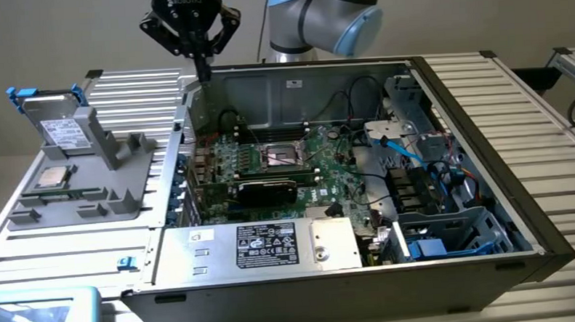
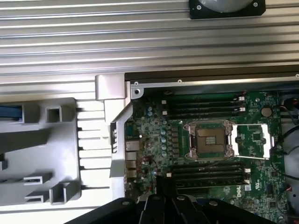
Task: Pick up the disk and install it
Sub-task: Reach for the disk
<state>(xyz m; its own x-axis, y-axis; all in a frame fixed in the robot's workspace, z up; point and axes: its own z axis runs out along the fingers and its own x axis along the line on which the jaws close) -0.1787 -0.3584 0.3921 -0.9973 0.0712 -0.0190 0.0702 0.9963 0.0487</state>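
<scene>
The disk is a silver-grey drive with a white label and a blue carrier frame. It stands upright in a slot of the grey holder at the exterior view's left. My gripper hangs above the back left corner of the open computer case, well to the right of the disk and apart from it. Its fingers are shut together with nothing between them. In the wrist view the gripper points down at the motherboard near the case wall, with the grey holder beside it.
A small square CPU chip lies on the holder. Inside the case are an open CPU socket, a silver power supply box at the front, cables and a blue-grey drive cage at the right. A light blue-framed screen sits at the front left.
</scene>
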